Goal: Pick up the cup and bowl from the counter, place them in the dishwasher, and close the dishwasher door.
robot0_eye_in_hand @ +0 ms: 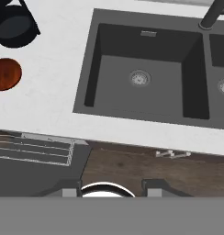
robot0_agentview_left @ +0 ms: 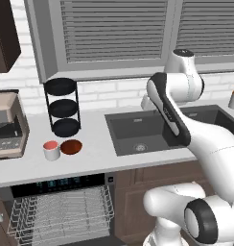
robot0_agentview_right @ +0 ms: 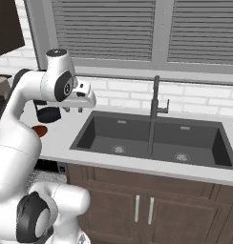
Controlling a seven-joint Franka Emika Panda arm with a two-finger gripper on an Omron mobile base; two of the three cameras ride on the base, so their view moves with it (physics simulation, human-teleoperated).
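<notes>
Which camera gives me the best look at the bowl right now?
The left base view: the bowl shows whole beside the cup. The hand view catches it cut by the frame's edge; in the right base view the arm hides most of it.

A rendered home kitchen: a white counter (robot0_agentview_left: 90,158) with a dark double sink (robot0_agentview_right: 152,138) and tap (robot0_agentview_right: 155,102), white brick wall, shuttered window, brown cabinets (silver handles), and an open dishwasher (robot0_agentview_left: 61,211) under the worktop.

Surface (robot0_agentview_left: 97,144): smooth matt white. Sink (robot0_eye_in_hand: 146,87): matt dark grey w/ metal drains. Bowl (robot0_agentview_left: 71,147): glossy red-brown. Cup (robot0_agentview_left: 51,150): white, red inside. Dishwasher (robot0_agentview_left: 61,211) rack: white wire. Cabinets (robot0_agentview_right: 152,205): brown wood.
</notes>
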